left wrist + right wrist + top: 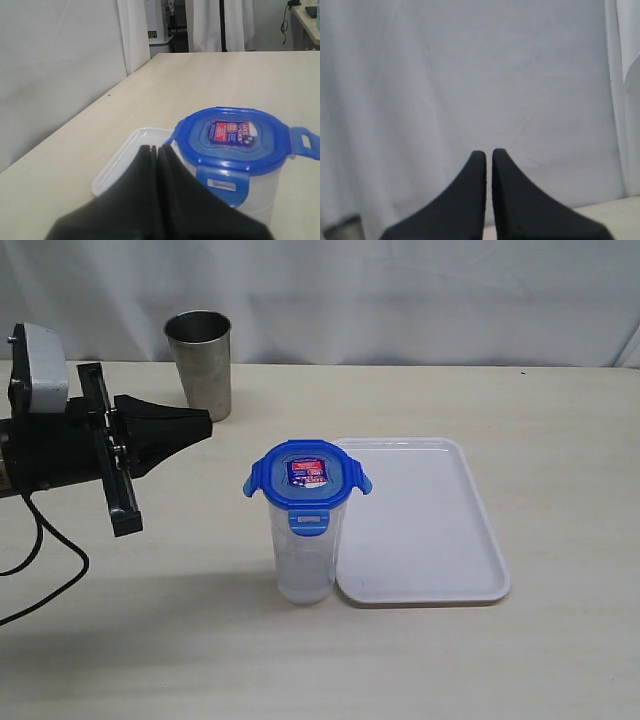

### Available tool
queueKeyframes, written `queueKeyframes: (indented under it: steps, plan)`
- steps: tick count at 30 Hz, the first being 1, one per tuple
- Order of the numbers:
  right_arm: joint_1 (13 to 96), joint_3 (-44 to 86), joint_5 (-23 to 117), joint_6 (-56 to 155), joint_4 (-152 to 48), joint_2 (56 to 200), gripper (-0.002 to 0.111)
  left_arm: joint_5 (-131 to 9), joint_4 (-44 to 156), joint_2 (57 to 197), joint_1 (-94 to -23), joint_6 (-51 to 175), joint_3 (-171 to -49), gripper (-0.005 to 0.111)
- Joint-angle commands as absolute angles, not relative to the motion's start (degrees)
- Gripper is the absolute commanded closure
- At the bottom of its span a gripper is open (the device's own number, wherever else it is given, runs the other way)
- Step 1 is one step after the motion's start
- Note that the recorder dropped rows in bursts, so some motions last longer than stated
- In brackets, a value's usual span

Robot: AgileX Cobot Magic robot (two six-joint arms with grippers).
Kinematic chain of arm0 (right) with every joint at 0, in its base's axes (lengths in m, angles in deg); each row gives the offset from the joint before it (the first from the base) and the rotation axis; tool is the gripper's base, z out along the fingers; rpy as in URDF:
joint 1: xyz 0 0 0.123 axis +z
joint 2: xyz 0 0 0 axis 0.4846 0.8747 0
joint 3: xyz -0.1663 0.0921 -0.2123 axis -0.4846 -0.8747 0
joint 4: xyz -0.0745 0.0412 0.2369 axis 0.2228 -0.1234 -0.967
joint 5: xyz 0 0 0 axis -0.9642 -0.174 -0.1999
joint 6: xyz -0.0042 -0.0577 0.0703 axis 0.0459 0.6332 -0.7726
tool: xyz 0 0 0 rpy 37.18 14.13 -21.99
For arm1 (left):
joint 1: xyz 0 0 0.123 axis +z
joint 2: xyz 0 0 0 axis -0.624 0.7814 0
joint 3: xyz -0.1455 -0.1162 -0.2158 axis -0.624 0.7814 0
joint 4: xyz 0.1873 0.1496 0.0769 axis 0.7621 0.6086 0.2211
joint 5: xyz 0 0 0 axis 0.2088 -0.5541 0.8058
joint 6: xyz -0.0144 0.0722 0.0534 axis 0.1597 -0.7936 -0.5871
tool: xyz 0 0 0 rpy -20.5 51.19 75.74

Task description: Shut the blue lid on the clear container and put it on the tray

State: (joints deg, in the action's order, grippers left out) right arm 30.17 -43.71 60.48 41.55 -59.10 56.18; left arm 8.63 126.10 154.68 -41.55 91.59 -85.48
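Container (305,560) with the lid (308,476) on top stands on the table (150,640) just left of the tray (420,520), not on it.
It is upright by the tray's near left corner; whether it touches the rim is unclear. The lid's side flaps flare out and the front one hangs down. The left gripper (205,425), jaws together and empty, hangs farther left of the tray, tips toward the lid, apart from it. The right gripper (489,152) is also pressed together and empty. A cup (203,360) stands behind, left of the tray.
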Motion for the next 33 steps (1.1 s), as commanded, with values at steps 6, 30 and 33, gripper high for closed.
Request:
queueKeyframes:
  steps: [6,30,33]
  plan:
    - [29.85,-40.11,72.89,9.11,-26.72,69.41,0.104,8.28,122.73,154.79,-42.02,91.04,-85.41,0.107]
    - [29.85,-5.44,101.77,-12.2,25.21,141.52,0.104,2.61,129.32,154.79,-47.04,97.15,-83.72,0.107]
    - [31.17,-5.14,100.58,-11.45,24.94,144.28,0.104,-0.81,126.79,154.79,-49.65,95.32,-83.72,0.107]
